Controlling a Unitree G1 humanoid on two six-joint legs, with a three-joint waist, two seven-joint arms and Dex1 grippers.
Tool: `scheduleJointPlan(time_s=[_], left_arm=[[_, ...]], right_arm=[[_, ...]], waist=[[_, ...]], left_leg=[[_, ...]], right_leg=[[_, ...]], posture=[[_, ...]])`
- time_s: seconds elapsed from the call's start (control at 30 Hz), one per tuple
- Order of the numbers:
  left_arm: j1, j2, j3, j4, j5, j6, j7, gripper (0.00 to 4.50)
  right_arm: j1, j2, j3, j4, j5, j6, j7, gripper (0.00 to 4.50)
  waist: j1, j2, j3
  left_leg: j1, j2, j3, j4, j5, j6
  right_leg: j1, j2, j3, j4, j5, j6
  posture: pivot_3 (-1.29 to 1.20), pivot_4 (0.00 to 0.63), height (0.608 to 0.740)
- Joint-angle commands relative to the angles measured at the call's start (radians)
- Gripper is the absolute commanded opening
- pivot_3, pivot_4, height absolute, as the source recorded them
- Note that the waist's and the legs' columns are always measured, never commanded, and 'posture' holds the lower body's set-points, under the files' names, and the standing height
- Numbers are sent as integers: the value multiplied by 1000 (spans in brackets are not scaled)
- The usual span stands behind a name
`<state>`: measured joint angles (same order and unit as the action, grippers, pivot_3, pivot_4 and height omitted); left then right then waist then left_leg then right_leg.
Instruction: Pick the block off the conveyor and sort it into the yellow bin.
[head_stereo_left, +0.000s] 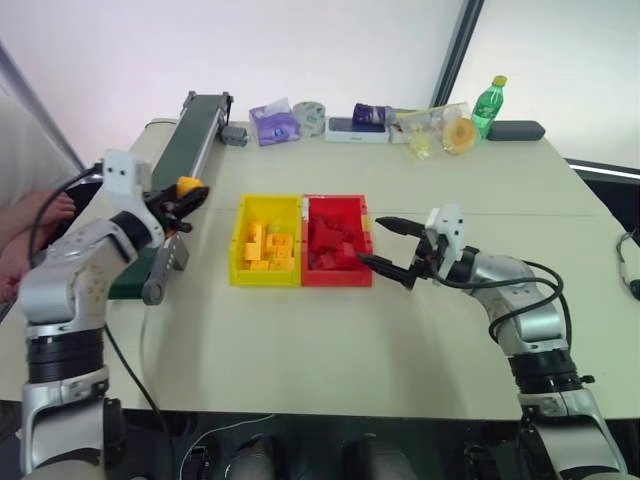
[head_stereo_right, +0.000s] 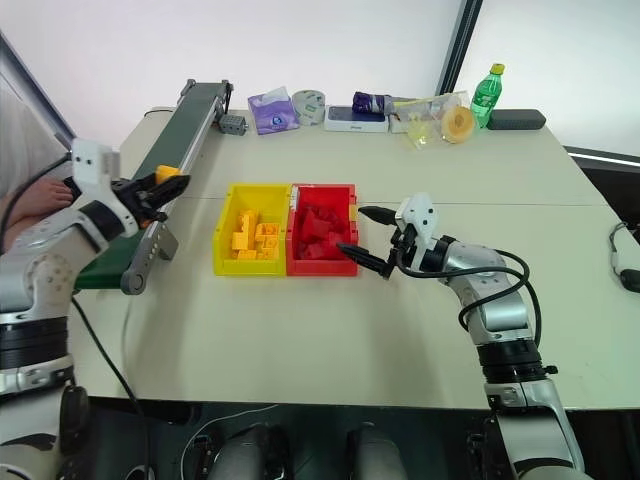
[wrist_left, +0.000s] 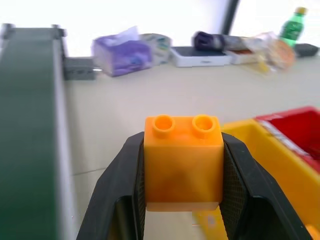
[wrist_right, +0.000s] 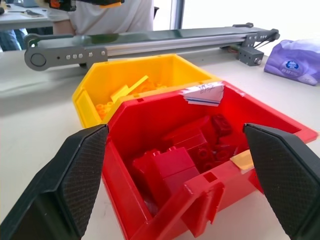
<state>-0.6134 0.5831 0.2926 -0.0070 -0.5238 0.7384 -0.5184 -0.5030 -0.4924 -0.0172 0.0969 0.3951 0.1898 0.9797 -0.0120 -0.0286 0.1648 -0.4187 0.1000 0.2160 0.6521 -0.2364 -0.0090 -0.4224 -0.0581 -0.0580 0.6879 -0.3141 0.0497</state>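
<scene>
Block (wrist_left: 183, 157): one orange brick, pinched between the left end effector's (head_stereo_left: 190, 196) two fingers beside the conveyor (head_stereo_left: 185, 140). Two bins, yellow bin (head_stereo_left: 266, 243) and red bin (head_stereo_left: 337, 241); right end effector (head_stereo_left: 388, 247) spread wide.

I see red bin (head_stereo_left: 338, 240) holding red blocks (head_stereo_left: 332, 246). Far table (head_stereo_left: 420, 330) edge: purple tissue pack (head_stereo_left: 273, 123), tape roll (head_stereo_left: 309, 116), green bottle (head_stereo_left: 488, 105), dark flat case (head_stereo_left: 516, 130). Person's hand (head_stereo_left: 52, 210) beyond table's left edge.
</scene>
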Motion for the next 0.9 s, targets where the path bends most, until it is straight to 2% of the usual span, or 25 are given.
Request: scheduleJointPlan(time_s=[0.03,0.17,0.3,0.47,0.63,0.7,0.77,0.83,0.87,0.9], left_arm=[[-42,-62,-80,-36,25,12,53,1307],[-58,-148,-117,8,82,-4,153,1307],[-65,-187,-150,31,130,-4,202,1307],[-76,-189,-154,59,142,33,211,1307],[-79,-213,-142,47,97,62,181,1307],[-77,-220,-139,41,93,60,177,2347],[-77,-238,-108,35,65,74,192,3080],[-72,-230,-118,26,87,35,190,4156],[-72,-229,-110,24,78,44,194,4471],[-70,-222,-105,15,68,51,183,4471]], right_arm=[[-7,-4,-38,-60,35,-2,-5,4500],[8,-2,-54,-109,66,12,-22,4500],[34,-2,-73,-187,126,37,-7,4500],[45,-9,-70,-202,116,49,-25,4500],[42,-7,-64,-198,109,42,-27,4500],[39,-3,-60,-196,104,39,-30,4500],[37,-1,-56,-195,101,36,-32,4500],[36,-1,-53,-193,98,33,-32,4500],[35,-1,-53,-189,97,31,-32,4500],[34,-2,-52,-186,95,29,-31,4500]], waist=[[-1,0,0],[-6,0,0],[-8,0,0],[-3,0,0],[-1,0,0],[-1,0,0],[-2,0,0],[-2,0,0],[-4,0,0],[-6,0,0]], left_leg=[[0,0,0,0,0,0],[0,0,0,0,0,0],[0,1,-1,-1,0,0],[0,0,-1,0,0,0],[0,0,-1,0,0,0],[0,0,-1,0,0,0],[0,0,-1,0,0,0],[0,0,-1,0,0,0],[0,0,-1,0,0,0],[0,0,-1,0,0,0]], right_leg=[[0,0,0,0,0,0],[0,0,0,0,0,0],[-1,2,1,0,0,0],[0,1,1,0,0,0],[0,1,1,0,0,0],[0,1,0,0,0,0],[0,1,0,0,0,0],[0,1,0,0,0,0],[0,1,0,0,0,0],[0,1,1,0,0,0]], posture=[[0,150,740],[0,150,740],[0,150,740],[0,150,740],[0,150,740],[0,150,740],[0,150,740],[0,150,740],[0,150,740],[0,150,740]])
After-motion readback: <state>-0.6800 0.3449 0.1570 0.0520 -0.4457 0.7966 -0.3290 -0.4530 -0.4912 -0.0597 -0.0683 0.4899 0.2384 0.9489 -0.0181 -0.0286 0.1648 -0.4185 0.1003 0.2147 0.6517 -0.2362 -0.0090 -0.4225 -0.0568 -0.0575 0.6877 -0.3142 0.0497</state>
